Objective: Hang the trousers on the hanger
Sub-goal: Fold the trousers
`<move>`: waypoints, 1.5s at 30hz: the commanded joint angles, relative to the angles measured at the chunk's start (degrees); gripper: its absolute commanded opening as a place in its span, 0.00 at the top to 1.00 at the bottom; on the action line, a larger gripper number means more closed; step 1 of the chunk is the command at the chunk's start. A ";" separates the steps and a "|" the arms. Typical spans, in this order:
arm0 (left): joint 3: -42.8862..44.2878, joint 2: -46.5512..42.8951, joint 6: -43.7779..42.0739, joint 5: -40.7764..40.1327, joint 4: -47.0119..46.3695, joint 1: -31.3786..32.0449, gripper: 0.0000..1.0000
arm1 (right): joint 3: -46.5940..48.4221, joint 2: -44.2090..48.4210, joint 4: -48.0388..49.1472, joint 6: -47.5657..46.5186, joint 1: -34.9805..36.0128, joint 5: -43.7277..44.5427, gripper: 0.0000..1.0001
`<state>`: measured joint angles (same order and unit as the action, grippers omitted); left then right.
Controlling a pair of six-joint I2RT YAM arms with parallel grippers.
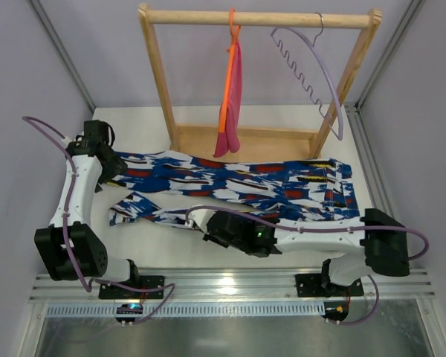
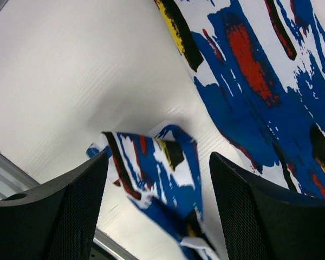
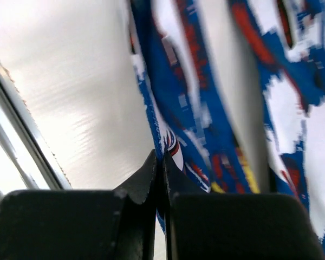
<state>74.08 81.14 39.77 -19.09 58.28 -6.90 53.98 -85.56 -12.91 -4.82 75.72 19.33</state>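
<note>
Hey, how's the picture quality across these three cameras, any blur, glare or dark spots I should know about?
Top external view: sharp and evenly lit, with glare on the metal rail by the arm bases. Left wrist view: the trousers print is fairly crisp, and the left gripper is dark in the foreground. Right wrist view: soft and smeared, with the table washed out bright and the right gripper nearly black.

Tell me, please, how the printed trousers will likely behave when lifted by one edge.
Probably floppy: the trousers lie flat on the table, and one leg end is crumpled. Lifted by an edge, they would likely drape and sag. The thin cloth looks light.
</note>
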 commanded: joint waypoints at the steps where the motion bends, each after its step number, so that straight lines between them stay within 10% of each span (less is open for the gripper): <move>1: 2.12 -1.16 -2.33 -0.68 2.89 -0.66 0.24 | -1.41 7.68 4.72 3.14 -0.40 0.17 0.96; 18: -17.72 -16.89 12.41 8.97 3.51 -0.66 0.30 | -3.09 9.54 8.51 13.96 -17.72 -17.22 0.96; 29: -26.52 -6.44 17.97 18.91 -2.53 -0.57 0.26 | -4.76 9.53 9.83 13.52 -17.89 -18.19 0.96; 33: -29.08 -4.77 17.98 17.61 -6.51 -0.57 0.50 | -5.72 10.94 9.57 13.52 -17.89 -17.58 0.96; 36: -25.58 -3.98 15.78 15.50 -6.00 -0.49 0.99 | -7.04 11.99 10.09 14.22 -17.80 -17.92 0.96; 45: -5.71 0.22 11.82 -1.04 -2.46 16.55 0.99 | -10.73 11.73 12.55 16.25 -17.89 -17.49 0.96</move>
<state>66.46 78.15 53.12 -14.74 55.64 5.72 43.81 -75.02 -3.64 10.28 57.95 0.95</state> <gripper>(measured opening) 0.022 0.045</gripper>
